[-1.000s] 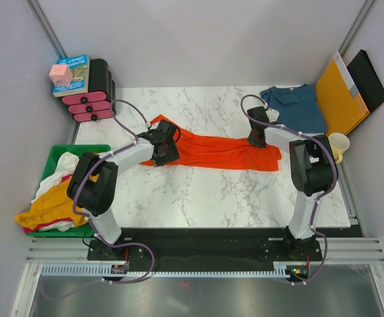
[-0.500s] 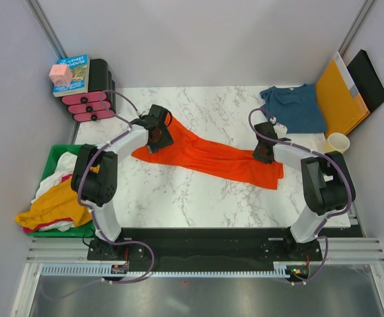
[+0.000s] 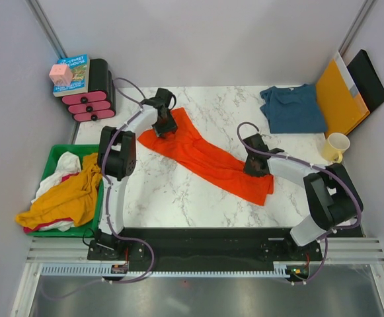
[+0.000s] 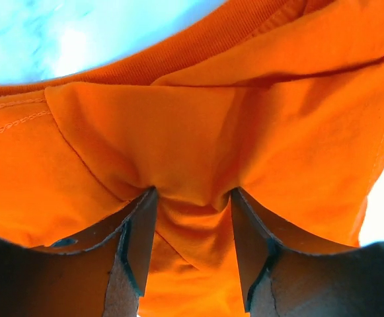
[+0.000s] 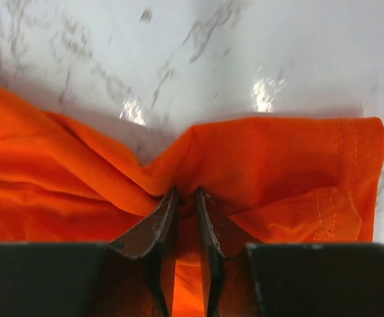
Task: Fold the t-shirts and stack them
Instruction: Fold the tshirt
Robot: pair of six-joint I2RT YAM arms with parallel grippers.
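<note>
Pale grey walls [image 3: 198, 39] close in a white marble table [image 3: 178, 198], with both arms reaching over it from the near edge. An orange-red t-shirt [image 3: 208, 155] lies pulled into a long, narrow band running diagonally from the far left toward the near right of centre. Its cloth is creased lengthwise.

The left gripper [image 3: 164, 124] is at the shirt's far-left end, and its wrist camera shows a bunched fold of the fabric lying unclamped between the parted fingers. The right gripper [image 3: 256, 165] pinches a thin fold at the near-right end, beside a stitched hem, with its fingers almost together.

A dark teal t-shirt [image 3: 294, 109] lies neatly folded at the far right corner, well apart from the orange one. Just right of it, an orange-yellow envelope [image 3: 337, 99] leans on the wall and a pale cup [image 3: 336, 145] stands at the table's right edge. A green bin [image 3: 79, 148] of yellow and white garments sits off the left edge. Bare marble shows along the near edge and between the two shirts.
</note>
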